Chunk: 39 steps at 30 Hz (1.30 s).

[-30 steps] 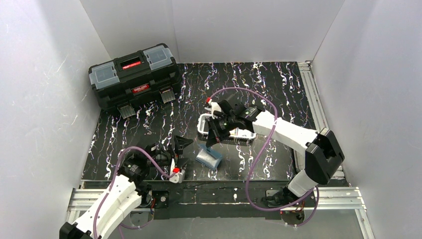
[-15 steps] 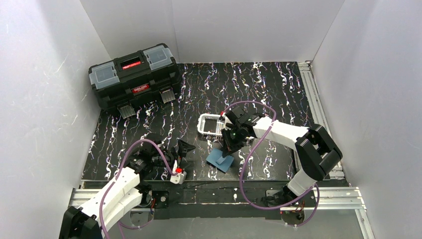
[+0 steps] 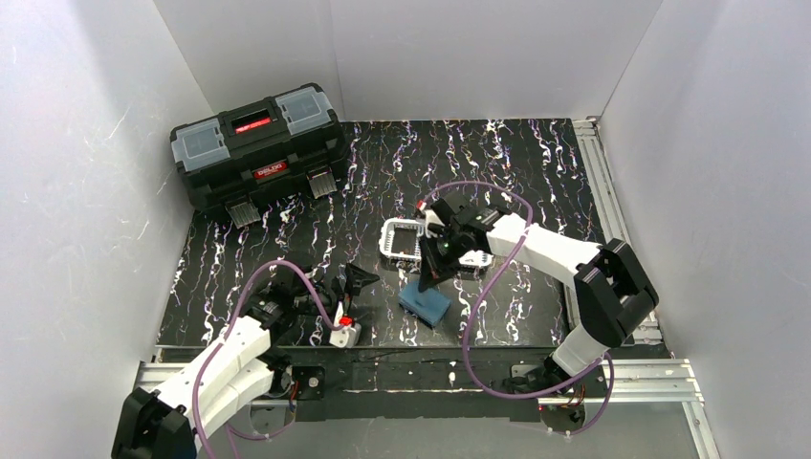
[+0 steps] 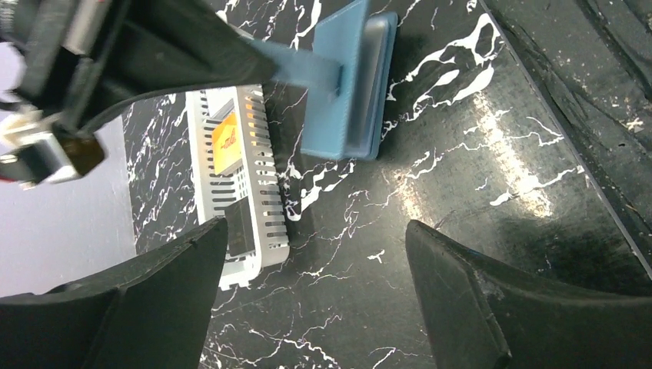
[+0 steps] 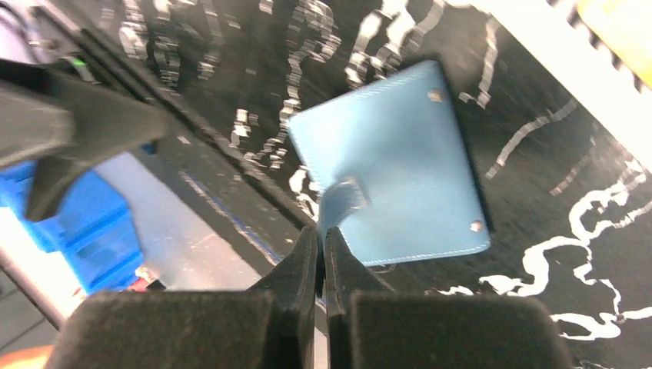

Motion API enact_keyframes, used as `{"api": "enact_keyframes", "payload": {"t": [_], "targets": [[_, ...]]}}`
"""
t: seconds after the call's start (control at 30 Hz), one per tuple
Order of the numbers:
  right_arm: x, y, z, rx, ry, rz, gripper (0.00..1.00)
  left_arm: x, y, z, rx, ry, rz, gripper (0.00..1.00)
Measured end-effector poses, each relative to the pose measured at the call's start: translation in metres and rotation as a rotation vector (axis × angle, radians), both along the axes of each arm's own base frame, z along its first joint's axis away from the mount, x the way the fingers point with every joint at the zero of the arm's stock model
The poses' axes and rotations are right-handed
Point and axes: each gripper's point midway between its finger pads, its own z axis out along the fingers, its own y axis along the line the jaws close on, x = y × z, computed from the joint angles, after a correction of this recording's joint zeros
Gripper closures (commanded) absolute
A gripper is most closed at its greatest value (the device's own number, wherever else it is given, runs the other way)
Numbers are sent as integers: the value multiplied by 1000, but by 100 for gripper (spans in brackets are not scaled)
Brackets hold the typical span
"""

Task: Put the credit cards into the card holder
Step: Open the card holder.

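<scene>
The card holder [image 3: 427, 304] is seen on the marbled black tabletop [image 3: 536, 163], near its front edge and just in front of the white mesh basket [image 3: 402, 245]. Its snap tab [image 5: 343, 198] is pinched between the closed fingers of the right pincer [image 3: 426, 281], which is tilted down over the holder from the basket side. In the right wrist view the blue cover is shown flat-on, with two small studs along one edge. In the left wrist view a grey layer is visible under the cover, and the tab is drawn away from it. Whether the holder is lifted clear of the tabletop cannot be told. The left pincer [image 3: 348, 285] is held wide, with nothing between its fingers, low over the tabletop to the left of the holder and aimed at it. An orange credit card [image 4: 224, 140] is seen lying inside the basket, with a dark card [image 4: 240, 224] beside it. A black toolbox [image 3: 258, 151] is set at the far left corner.
</scene>
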Motion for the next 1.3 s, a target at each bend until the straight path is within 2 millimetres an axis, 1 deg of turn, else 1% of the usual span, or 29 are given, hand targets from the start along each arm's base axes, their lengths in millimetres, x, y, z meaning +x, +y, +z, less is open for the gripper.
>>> {"api": "enact_keyframes", "payload": {"t": [0.1,0.17,0.23,0.33,0.4,0.53,0.67,0.83,0.9,1.0,1.07,1.17,1.23,1.3], "targets": [[6,21,31,89,-30,39,99,1,-1,5,-14,0,13,11],[8,37,55,160,-56,77,99,2,-1,10,-28,-3,23,9],[4,48,74,216,-70,117,99,3,-2,14,-42,0,38,6],[-4,58,92,271,-77,166,99,6,-2,16,-57,34,74,2],[-12,61,98,295,-68,194,99,8,-1,17,-60,55,96,2],[-22,62,102,316,-42,229,99,10,0,18,-63,87,126,2],[-27,61,105,332,-29,250,99,4,4,15,-42,115,129,2],[-33,61,112,363,-18,275,99,-10,8,13,-26,126,102,2],[-35,62,114,370,-18,289,99,-12,8,11,-25,150,109,2],[-38,65,122,385,-31,315,99,-8,8,10,-26,256,174,2],[-40,68,131,400,-45,339,99,0,5,19,-34,338,231,2],[-43,73,143,429,-71,370,99,10,-3,43,-69,436,279,4],[-44,74,146,438,-82,383,99,10,-7,56,-94,484,288,8],[-46,75,149,443,-89,397,99,8,-10,64,-112,538,292,13]]}}
